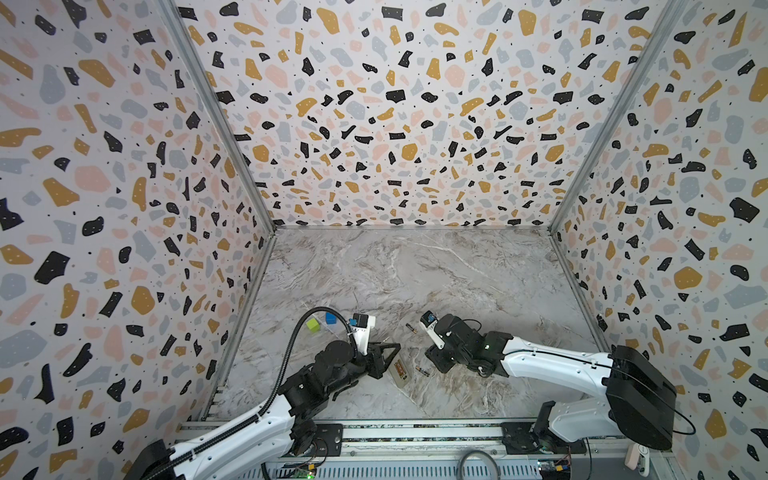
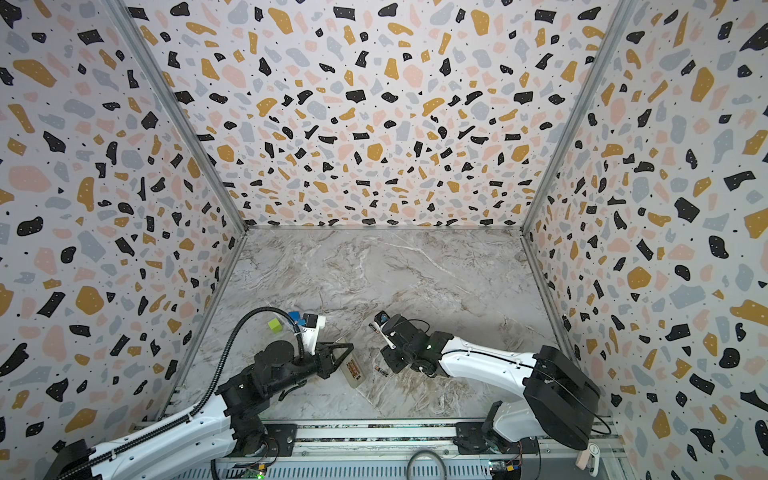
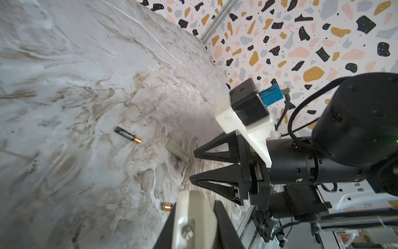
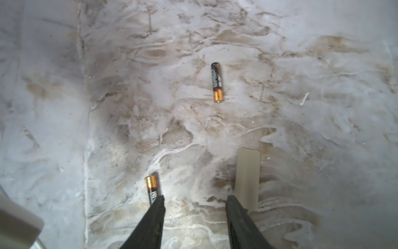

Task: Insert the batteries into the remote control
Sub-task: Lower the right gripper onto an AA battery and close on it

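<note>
White remote control (image 1: 401, 374) — axis diagonal

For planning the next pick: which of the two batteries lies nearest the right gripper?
The battery partly hidden behind a finger of the right gripper; the other battery lies clear, farther ahead.

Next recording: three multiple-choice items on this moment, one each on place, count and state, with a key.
1. The remote control is: A in the front half of the table, between the arms; B against the back wall; C against the right wall.
2. Batteries loose on the table: A one; B two; C three.
3. The right gripper is: A shut on a battery; B open and empty; C shut, empty.
Key: 1 A, both top views show it there; 2 B, both lie on the marble; 3 B, fingertips apart, bare table between.
</note>
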You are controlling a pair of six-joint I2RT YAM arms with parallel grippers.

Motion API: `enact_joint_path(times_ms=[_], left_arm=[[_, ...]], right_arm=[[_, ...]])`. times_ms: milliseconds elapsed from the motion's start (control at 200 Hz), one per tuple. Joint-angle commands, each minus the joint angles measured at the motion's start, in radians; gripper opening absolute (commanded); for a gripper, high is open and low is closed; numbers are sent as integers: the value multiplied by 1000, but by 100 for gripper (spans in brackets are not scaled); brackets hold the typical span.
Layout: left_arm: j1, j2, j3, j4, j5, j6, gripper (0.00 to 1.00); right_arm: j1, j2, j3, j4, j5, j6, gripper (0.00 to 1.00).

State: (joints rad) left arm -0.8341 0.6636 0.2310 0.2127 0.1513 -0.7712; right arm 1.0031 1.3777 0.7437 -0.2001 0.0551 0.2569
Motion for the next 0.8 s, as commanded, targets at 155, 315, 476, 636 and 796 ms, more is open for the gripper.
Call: enact_joint_path(times_ms=[155, 315, 476, 636, 796], left_arm=[[7, -61, -24, -72, 13, -17, 0], [7, -92, -57, -102, -48, -53, 0], [7, -136, -92, -101, -74, -81, 0], [7, -159, -102, -122, -85, -80, 0], [8, -154, -98, -120, -85, -72, 0]], right_arm=[[40, 132, 79, 8, -75, -31, 42], [77, 200, 120, 5, -51, -28, 39], [96, 265, 171, -37, -26, -27, 36], [109, 294, 198, -74, 13, -21, 32], [111, 283, 201, -94, 25, -20, 30]])
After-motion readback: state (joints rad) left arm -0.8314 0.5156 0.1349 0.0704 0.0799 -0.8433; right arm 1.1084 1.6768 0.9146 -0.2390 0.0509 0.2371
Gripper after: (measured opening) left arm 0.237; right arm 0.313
